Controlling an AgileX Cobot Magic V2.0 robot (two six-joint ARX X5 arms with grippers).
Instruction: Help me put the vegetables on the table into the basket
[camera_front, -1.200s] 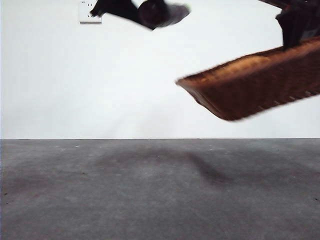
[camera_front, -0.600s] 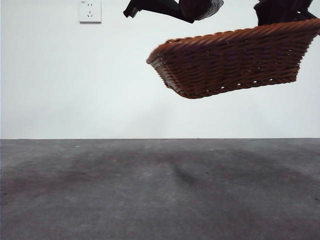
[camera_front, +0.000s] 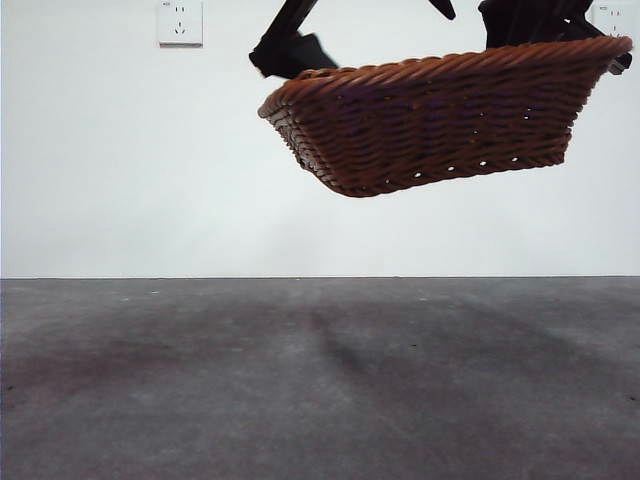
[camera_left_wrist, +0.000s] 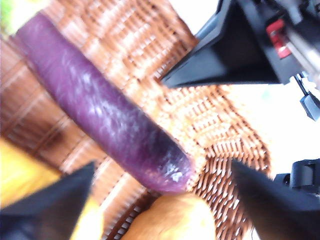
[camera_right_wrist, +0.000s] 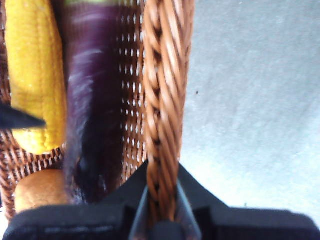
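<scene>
Shifted left, basket (camera_front: 440, 125) rim between right fingers (camera_right_wrist: 142, 210).

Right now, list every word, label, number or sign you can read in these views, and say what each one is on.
None: no readable text appears in any view.
The wall socket has only slot holes, no lettering.
The basket, eggplant, corn and potato carry no labels.
A red part on the right gripper, seen in the left wrist view, is too blurred to tell whether it bears marks.

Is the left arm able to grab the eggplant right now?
Probably yes. The left gripper hangs open right over the eggplant in the basket, nothing between. The right gripper only clamps the rim.
</scene>
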